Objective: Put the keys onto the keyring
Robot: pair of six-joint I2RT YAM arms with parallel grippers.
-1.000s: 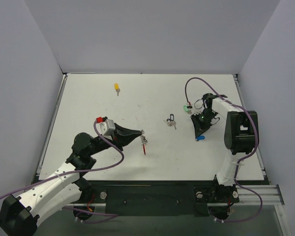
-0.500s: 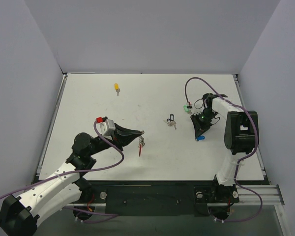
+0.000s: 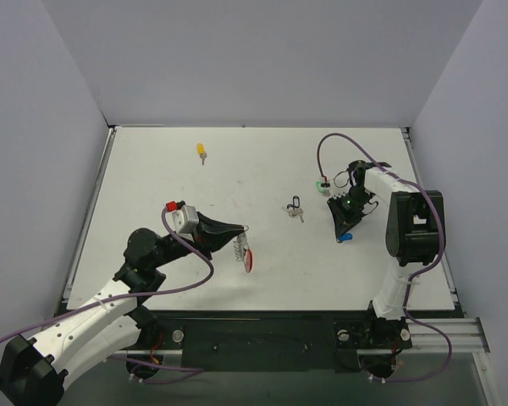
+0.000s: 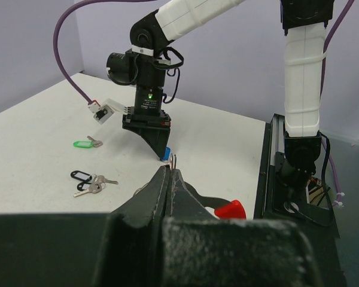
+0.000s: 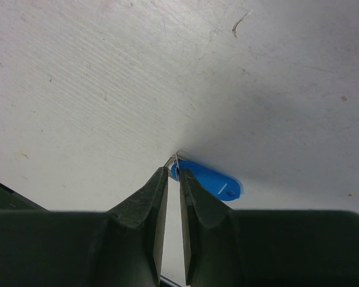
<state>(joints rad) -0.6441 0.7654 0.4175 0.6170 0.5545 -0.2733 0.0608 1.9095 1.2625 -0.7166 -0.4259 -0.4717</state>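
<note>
Keys seen from above: yellow key (image 3: 201,151), green key (image 3: 320,182), black key (image 3: 295,207) flat on counter (image 3: 152,186); blue key (image 3: 346,238) at right hand (image 3: 343,233), red key at left hand. Left hand (image 3: 241,228) clamped on keyring (image 3: 247,256), dangling below.
Left wrist: pinched by thin wire, red part (image 4: 230,210) loose, likely to swing.
Right wrist: fingertips (image 5: 158,182) a sliver apart at blue key's metal end; cannot tell if gripped. Judged light, stiff, slippery; best taken by plastic head.
</note>
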